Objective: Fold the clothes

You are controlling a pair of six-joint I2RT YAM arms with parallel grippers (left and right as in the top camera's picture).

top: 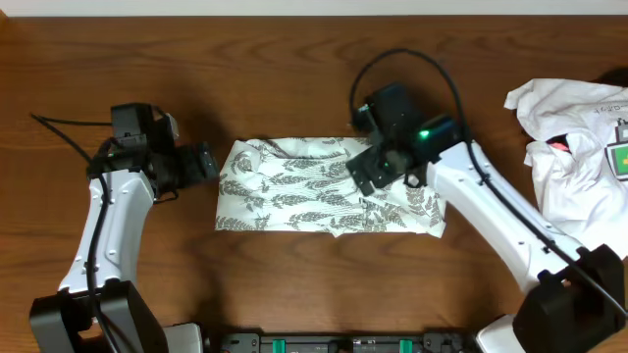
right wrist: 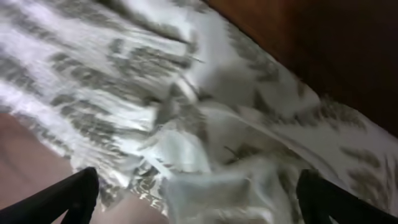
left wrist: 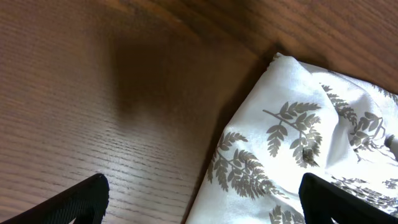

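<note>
The clothes (top: 294,186) are a white fabric printed with grey-green fern leaves, lying as a rumpled rectangle at the table's middle. My left gripper (top: 208,162) hovers at its left edge, open. In the left wrist view the fabric's corner (left wrist: 298,124) lies between and ahead of the wide-apart left fingers (left wrist: 205,202), one over bare wood and one over cloth. My right gripper (top: 365,175) is above the fabric's right half. In the right wrist view its jaws (right wrist: 199,199) stand wide apart over blurred, bunched folds (right wrist: 124,81), and nothing is pinched.
A plain white garment (top: 574,147) with a small green-and-yellow tag (top: 621,159) lies crumpled at the right edge. A black cable (top: 59,127) loops out beside the left arm. The arms' base (top: 343,343) sits at the front edge.
</note>
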